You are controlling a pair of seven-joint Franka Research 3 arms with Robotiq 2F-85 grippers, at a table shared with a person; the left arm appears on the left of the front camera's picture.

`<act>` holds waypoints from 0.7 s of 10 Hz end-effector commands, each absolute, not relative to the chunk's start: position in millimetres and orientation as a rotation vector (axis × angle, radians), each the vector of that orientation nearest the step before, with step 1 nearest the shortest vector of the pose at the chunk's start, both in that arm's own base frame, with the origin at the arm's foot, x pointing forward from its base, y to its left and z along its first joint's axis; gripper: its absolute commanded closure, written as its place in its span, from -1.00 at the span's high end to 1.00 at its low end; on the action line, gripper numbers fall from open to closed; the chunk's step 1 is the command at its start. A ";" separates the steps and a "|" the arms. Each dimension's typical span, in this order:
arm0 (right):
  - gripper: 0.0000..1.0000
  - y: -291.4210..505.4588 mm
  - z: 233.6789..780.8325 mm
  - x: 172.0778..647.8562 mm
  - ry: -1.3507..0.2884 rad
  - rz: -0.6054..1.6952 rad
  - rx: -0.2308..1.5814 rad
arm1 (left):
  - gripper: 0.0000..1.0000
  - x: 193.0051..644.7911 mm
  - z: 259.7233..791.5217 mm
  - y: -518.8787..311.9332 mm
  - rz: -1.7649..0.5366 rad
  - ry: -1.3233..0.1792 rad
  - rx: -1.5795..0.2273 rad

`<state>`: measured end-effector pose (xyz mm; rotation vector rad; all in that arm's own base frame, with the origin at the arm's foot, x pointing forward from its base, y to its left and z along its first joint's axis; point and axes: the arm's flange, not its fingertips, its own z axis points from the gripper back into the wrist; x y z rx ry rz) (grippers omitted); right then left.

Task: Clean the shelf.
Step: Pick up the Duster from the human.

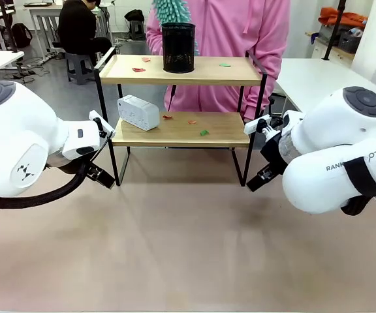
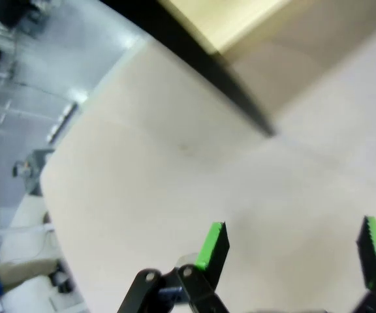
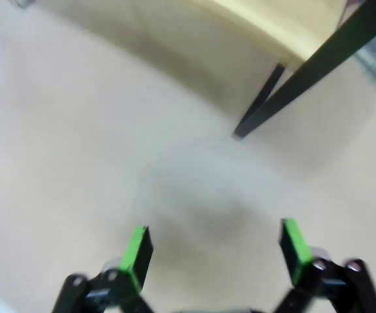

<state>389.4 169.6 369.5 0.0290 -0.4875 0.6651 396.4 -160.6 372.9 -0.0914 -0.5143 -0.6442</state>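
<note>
The shelf (image 1: 181,128) stands at the table's far middle: two light wooden boards in a thin black frame. Small red and green scraps (image 1: 203,132) lie on both boards. A black mesh cup (image 1: 178,47) stands on the top board and a white box (image 1: 138,112) on the lower one. My left gripper (image 2: 296,244) hangs open over bare table beside a black shelf leg (image 2: 207,65). Over the table near another shelf leg (image 3: 292,85), my right gripper (image 3: 217,251) is open too. Nothing sits between either pair of fingers.
A person in a pink hoodie (image 1: 227,26) stands behind the shelf holding a teal duster (image 1: 172,10). White tables (image 1: 305,78) flank the far side. The beige table top (image 1: 188,248) spreads in front of the shelf.
</note>
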 end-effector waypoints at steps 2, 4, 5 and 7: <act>1.00 137.1 474.5 360.8 -0.278 0.436 0.435 | 1.00 351.8 456.4 -113.8 -0.714 -0.215 -0.631; 1.00 64.9 528.2 325.5 -0.341 0.257 0.776 | 1.00 320.7 508.0 -33.1 -0.432 -0.436 -0.863; 1.00 16.9 543.6 301.8 -0.406 0.178 0.881 | 1.00 300.3 523.3 18.5 -0.238 -0.618 -0.908; 1.00 -86.8 540.5 250.6 -0.627 -0.079 0.997 | 1.00 249.4 523.6 114.5 0.086 -0.913 -1.029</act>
